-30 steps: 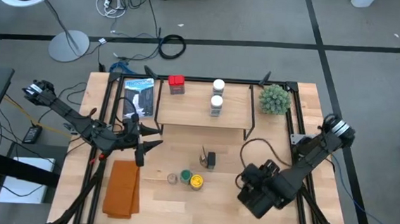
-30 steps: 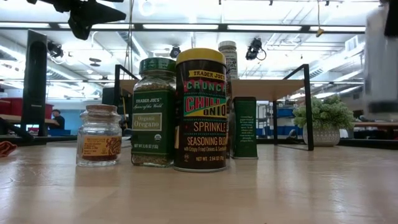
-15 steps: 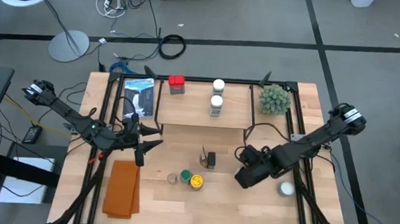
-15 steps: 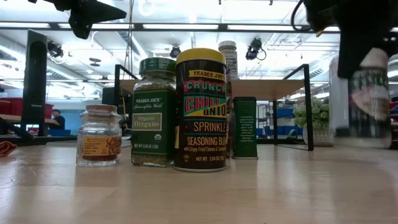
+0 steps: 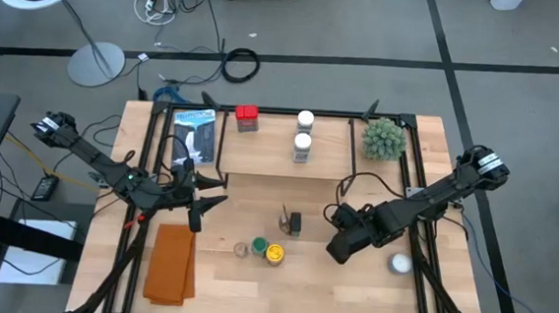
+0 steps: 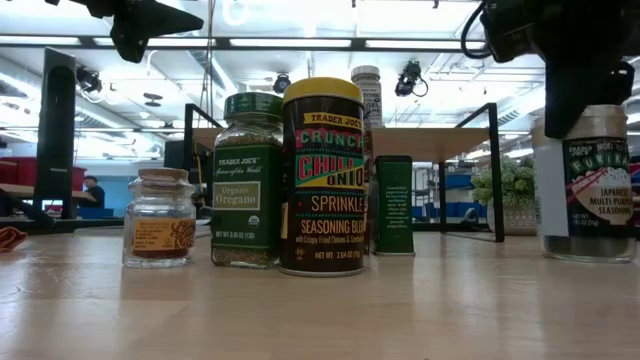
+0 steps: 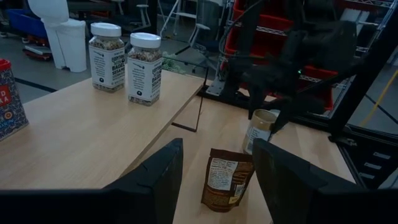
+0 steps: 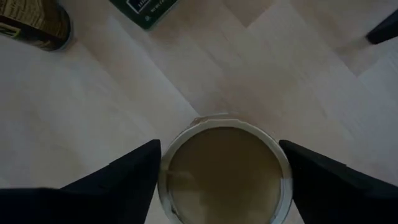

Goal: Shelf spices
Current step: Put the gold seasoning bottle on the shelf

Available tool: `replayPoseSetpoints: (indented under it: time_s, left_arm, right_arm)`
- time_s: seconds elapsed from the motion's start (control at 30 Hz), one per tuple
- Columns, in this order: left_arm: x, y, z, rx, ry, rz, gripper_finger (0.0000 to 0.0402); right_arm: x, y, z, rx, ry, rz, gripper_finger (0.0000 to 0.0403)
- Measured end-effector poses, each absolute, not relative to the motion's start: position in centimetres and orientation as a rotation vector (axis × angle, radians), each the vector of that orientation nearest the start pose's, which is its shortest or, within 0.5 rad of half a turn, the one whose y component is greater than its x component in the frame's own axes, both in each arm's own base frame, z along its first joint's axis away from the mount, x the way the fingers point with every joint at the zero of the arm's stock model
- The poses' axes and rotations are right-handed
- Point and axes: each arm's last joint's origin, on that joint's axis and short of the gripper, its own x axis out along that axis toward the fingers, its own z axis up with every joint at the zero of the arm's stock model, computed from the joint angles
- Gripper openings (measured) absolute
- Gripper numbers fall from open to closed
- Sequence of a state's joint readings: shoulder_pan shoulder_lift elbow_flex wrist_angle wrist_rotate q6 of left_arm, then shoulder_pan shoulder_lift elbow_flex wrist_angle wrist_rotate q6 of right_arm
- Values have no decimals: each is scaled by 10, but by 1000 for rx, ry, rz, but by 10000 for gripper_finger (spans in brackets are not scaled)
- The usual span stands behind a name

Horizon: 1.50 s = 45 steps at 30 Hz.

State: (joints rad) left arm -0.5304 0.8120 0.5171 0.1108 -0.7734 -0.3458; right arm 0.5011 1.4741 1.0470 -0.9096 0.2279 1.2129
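**A:** From overhead, what shows?

**B:** The shelf (image 5: 285, 147) sits upper centre, carrying a red square tin (image 5: 247, 118) and two white-lidded jars (image 5: 303, 138). The right gripper (image 5: 344, 244) hangs right of centre, just left of a white-topped jar (image 5: 399, 265). The left gripper (image 5: 200, 201) hovers left of centre above an orange cloth (image 5: 170, 264). A green-lidded jar (image 5: 257, 246) and a yellow-lidded jar (image 5: 275, 254) stand low centre.

**A:** And at table height?

**B:** An oregano jar (image 6: 246, 180) touches the chili onion seasoning tin (image 6: 322, 175) at centre; a small tan-lidded jar (image 6: 159, 217) stands left. At right, a Japanese seasoning jar (image 6: 586, 185) rests on the table (image 6: 320, 310).

**A:** The left wrist?

**B:** Its fingers (image 7: 158, 180) stand parted, empty, above a brown packet (image 7: 226, 180).

**A:** The right wrist?

**B:** Fingers (image 8: 124, 171) spread wide either side of a round lid (image 8: 225, 165), not clasping it.
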Motion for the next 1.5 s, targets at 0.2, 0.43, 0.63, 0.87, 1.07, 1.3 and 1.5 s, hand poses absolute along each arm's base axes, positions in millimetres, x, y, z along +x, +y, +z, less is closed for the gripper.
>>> replayPoseSetpoints:
  time_s: [0.2,0.43,0.63,0.87,1.07,1.3,1.5]
  left_arm:
    - [163,-72,265,-232,103,264,198]
    - [163,-72,265,-232,103,264,198]
    - [163,-72,265,-232,103,264,198]
    - [163,-72,265,-232,103,264,198]
    - [163,-72,265,-232,103,264,198]
    - [163,-72,265,-232,103,264,198]
    - [163,-72,265,-231,102,265,198]
  right_arm:
    - [234,121,227,557,1166,-513,319]
    - [232,119,231,541,1165,-498,315]
    - [225,116,245,575,1123,-466,313]
    - [212,109,265,619,1068,-423,308]
    - [197,101,277,601,1070,-412,308]
    - [198,99,277,409,1103,-283,308]
    - [211,100,276,225,1087,-69,308]
